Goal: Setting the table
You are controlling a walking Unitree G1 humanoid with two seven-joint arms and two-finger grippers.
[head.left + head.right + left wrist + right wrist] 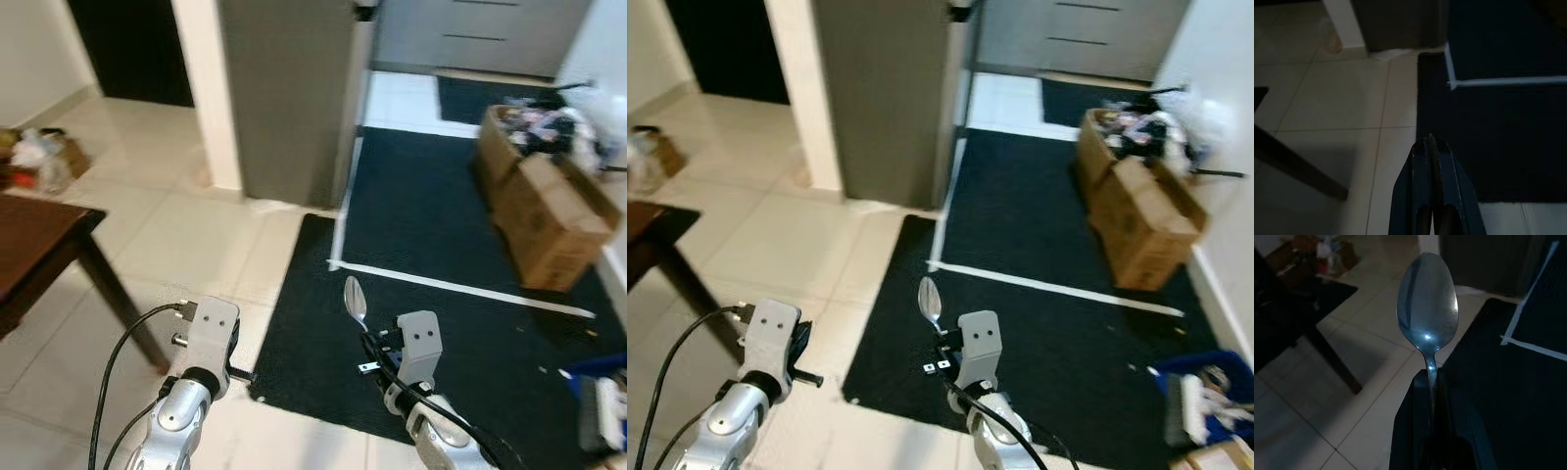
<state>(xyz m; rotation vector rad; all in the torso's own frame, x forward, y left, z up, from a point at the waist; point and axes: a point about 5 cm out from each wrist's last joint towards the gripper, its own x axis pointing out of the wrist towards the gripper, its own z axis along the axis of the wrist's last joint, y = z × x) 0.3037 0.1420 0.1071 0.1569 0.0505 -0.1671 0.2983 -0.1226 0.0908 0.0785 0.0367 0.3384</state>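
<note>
Carrying the shiny silver metal spoon (355,301) bowl-up, my right gripper (369,345) sits over the black floor mat (431,255), right of the dark brown wooden table (34,250); I judge upright keeps it steady while walking. In the right eye view the left gripper (801,354) hangs nearer that table, whose top is mostly cut off. The left wrist view is dim, but the fingers (1430,152) look pressed together on nothing. In the right wrist view, the fingers (1442,404) pinch the spoon's neck, hiding its handle.
</note>
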